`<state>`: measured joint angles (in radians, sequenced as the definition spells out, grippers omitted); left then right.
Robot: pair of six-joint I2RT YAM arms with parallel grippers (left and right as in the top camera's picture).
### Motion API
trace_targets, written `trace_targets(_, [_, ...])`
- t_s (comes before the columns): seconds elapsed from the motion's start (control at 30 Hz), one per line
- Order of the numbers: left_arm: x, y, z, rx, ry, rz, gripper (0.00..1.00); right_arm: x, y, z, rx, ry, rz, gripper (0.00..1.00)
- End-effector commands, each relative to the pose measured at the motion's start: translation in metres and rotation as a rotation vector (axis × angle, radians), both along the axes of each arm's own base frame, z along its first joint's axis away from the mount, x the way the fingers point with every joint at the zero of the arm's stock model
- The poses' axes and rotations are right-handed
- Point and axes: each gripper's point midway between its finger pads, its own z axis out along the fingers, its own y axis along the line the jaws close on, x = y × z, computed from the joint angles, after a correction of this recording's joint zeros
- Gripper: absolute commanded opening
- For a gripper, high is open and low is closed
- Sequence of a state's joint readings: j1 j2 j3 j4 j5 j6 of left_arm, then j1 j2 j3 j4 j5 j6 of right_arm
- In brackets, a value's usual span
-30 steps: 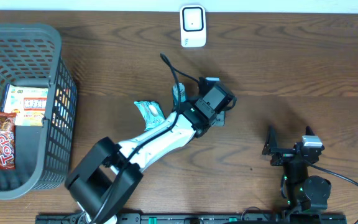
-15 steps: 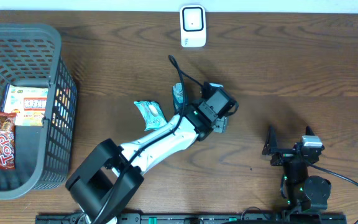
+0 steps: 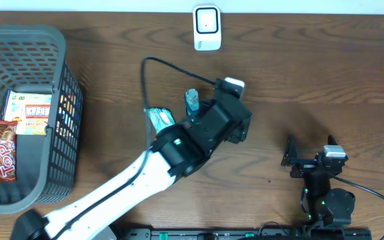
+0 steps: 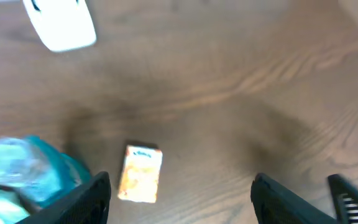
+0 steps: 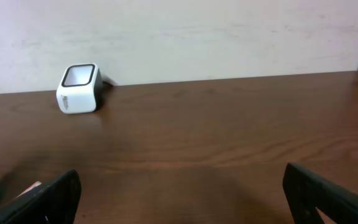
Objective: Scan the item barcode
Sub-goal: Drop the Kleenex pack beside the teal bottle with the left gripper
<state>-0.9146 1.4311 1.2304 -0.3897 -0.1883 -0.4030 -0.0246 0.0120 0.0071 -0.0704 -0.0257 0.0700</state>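
The item, a small yellow-orange box (image 4: 140,173), lies flat on the wooden table. It sits just inside the left fingertip of my left gripper (image 4: 182,200), which hangs above it, open and holding nothing. In the overhead view my left arm (image 3: 202,130) hides the box. The white barcode scanner (image 3: 207,27) stands at the table's far edge, also seen from the left wrist (image 4: 61,25) and the right wrist (image 5: 79,87). My right gripper (image 5: 182,193) rests open and empty near the front right of the table (image 3: 291,159).
A teal packet and a small teal bottle are beside my left arm; one of them (image 4: 30,171) shows blurred at the lower left of the left wrist view. A grey mesh basket (image 3: 64,60) with snack packs (image 3: 7,150) stands at the far left.
My left gripper has opened wider and lifted away from the table, and the arm now looms larger in the overhead view. The right arm has not moved.
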Motion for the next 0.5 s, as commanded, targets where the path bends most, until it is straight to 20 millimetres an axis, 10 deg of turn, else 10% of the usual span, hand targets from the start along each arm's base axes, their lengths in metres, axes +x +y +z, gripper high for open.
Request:
trace_targets(0.0, [0.003,0.026,0.041,0.005,-0.123,0.065,0.73,0.000,0.002,-0.001,-0.012,0.000,0.007,0.99])
trace_targets(0.47, [0.019,0.102,0.080,0.176,-0.330,0.371,0.92,0.000,0.002,-0.001,-0.012,0.000,0.007,0.99])
